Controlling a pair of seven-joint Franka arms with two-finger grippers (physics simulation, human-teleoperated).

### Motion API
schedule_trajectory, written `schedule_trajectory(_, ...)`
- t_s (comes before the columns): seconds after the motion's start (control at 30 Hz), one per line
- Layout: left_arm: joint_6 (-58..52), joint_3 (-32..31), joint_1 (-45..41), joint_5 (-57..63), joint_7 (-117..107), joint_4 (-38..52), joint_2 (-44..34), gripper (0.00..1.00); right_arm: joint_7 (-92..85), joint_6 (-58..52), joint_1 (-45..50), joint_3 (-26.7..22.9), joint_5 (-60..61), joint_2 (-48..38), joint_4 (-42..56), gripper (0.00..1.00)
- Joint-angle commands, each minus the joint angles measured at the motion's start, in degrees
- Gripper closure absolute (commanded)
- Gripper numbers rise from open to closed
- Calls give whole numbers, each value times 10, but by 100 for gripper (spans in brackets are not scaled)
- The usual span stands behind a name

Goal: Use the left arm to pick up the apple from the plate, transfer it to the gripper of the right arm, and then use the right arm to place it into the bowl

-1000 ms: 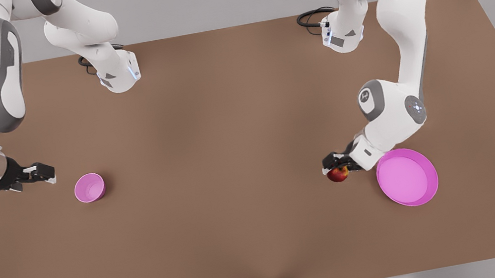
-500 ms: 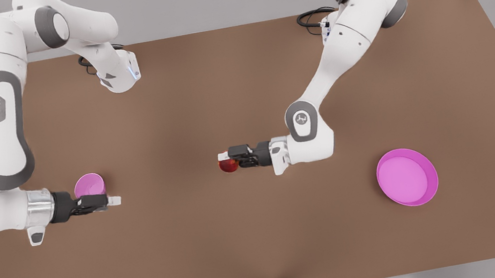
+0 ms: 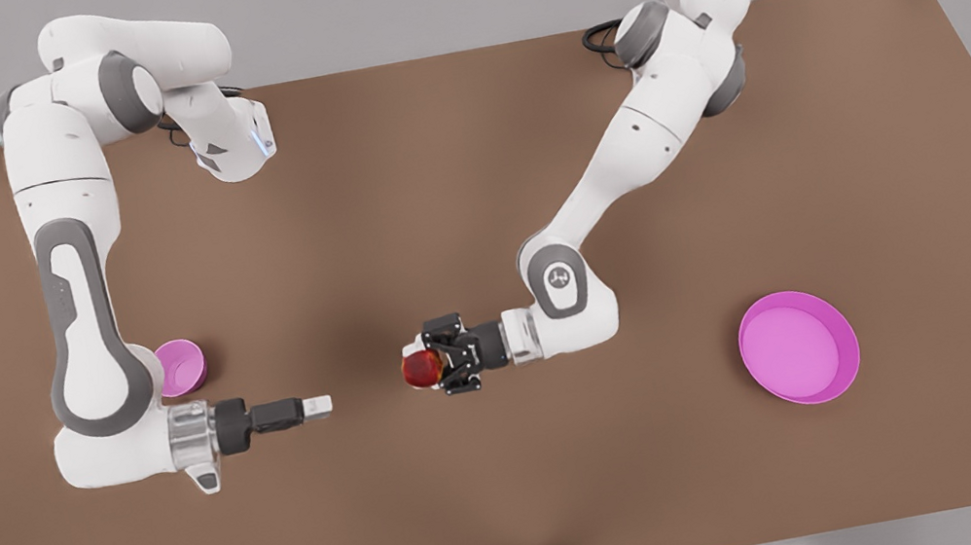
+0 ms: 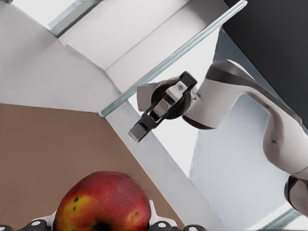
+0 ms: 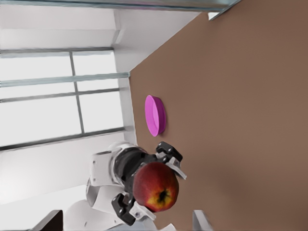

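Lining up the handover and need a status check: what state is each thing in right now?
apple: held off the table in the left gripper, between the two arms
left gripper: shut on the apple
right gripper: pointing at the apple, apart from it
plate: nothing on it, flat on the table
bowl: upright, nothing visible inside, partly behind the right arm

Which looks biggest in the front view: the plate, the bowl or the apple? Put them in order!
1. The pink plate looks biggest.
2. The pink bowl is next, though the right arm hides part of it.
3. The apple, held above the table in the left claw, looks smallest, not far behind the bowl.
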Motion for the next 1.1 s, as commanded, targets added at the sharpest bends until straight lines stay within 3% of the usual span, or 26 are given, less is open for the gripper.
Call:
schedule_trajectory(0.0,21,0,-1,-4,343,2,1,36,-125,35,8,2,12,-1,-1,0)
schedule_trajectory(0.13,21,-5,0,-4,342,2,1,36,-191,30,10,6,51,3,-50,0)
schedule_trajectory(0.4,21,-6,-1,-4,342,2,1,36,-294,27,12,16,82,47,-46,0)
schedule_trajectory(1.07,21,-5,-1,-4,342,2,1,36,-283,10,39,52,101,86,-55,0)
